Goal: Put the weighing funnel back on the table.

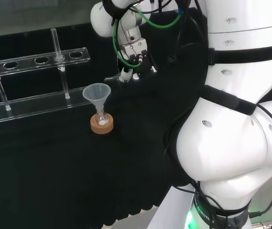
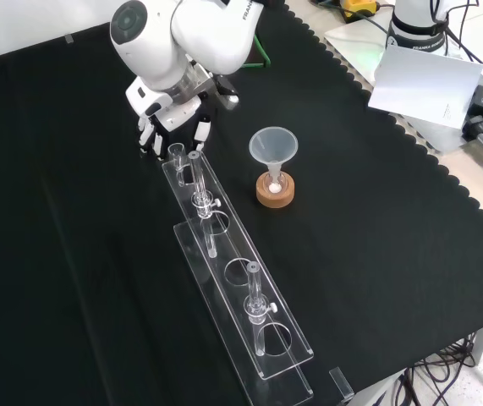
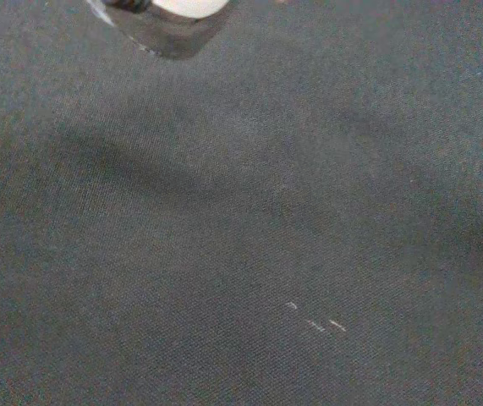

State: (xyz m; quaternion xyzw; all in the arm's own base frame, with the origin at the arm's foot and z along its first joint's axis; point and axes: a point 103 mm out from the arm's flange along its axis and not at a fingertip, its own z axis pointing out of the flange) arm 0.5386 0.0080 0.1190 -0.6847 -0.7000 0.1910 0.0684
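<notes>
Fingers of the hand are bent downward. In the head view a small clear piece, taken to be the weighing funnel, is seen poking out from them, so it is judged to be pinched and not yet put down. It is held low over the black cloth, most likely so that it can be laid down softly and not dropped. In the front view the hand is found at about 10 o'clock from the big funnel, right by the far end of the clear rack. The big funnel is stood mouth up with its stem in a little flask on a cork ring, so it cannot tip. Thin tubes are stood in the rack's holes for the same reason. Bare cloth is seen close below in the wrist view, so room can be found for the piece. Past the cloth's wavy edge in the front view, a white sheet is seen at 1 o'clock and wires at 5 o'clock.
</notes>
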